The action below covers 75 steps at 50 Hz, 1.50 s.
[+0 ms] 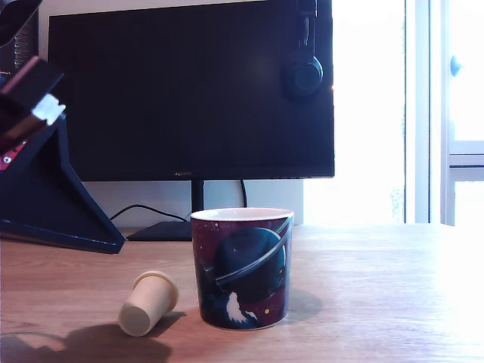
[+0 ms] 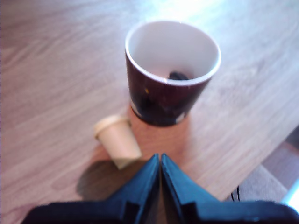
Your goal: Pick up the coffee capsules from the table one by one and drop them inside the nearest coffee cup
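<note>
The space-print coffee cup point(image 1: 242, 266) point(image 2: 172, 70) stands upright on the wooden table point(image 1: 378, 287) point(image 2: 51, 79). Inside it, the wrist view shows a dark capsule point(image 2: 179, 75) lying at the bottom. A cream-beige capsule point(image 1: 148, 302) point(image 2: 117, 141) lies on its side just beside the cup, on the exterior view's left. My gripper point(image 2: 160, 158) hovers above the table close to the beige capsule, its two dark blue fingers pressed together with nothing between them. The exterior view catches only a part of the arm point(image 1: 30, 113) at the upper left.
A large black monitor point(image 1: 189, 91) on a stand fills the back of the desk, with headphones point(image 1: 302, 72) hanging on its upper right. The arm's dark gripper point(image 1: 53, 204) sits at the exterior view's left. A bright window is on the right.
</note>
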Motion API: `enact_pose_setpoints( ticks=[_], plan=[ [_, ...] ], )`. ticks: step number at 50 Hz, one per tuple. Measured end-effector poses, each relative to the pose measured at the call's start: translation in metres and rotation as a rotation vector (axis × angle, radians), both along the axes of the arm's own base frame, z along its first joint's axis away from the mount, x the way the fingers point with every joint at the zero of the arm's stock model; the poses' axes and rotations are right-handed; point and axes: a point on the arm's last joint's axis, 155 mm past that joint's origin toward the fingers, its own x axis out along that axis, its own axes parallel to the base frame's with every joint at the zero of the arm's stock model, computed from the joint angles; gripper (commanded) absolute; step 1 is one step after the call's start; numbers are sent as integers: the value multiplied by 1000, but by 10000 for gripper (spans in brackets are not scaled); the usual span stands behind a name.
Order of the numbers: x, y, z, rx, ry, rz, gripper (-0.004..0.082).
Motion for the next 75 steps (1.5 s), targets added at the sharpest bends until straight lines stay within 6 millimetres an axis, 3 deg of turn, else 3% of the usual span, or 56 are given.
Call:
enact_pose_setpoints(
  ticks=[9,12,15,21,24,32,45,75],
  plan=[
    [0,0,0,-1,2,2,2],
    [0,0,0,-1,2,2,49],
    [0,0,0,-1,2,3,175],
    [0,0,0,-15,17,17,671],
    [0,1,-1,-21,30,28,782],
    [1,4,-3,-10,29,38,788],
    [20,18,-2,29,-41,149,783],
    [41,-2,-16,12,-85,199,783]
  ],
)
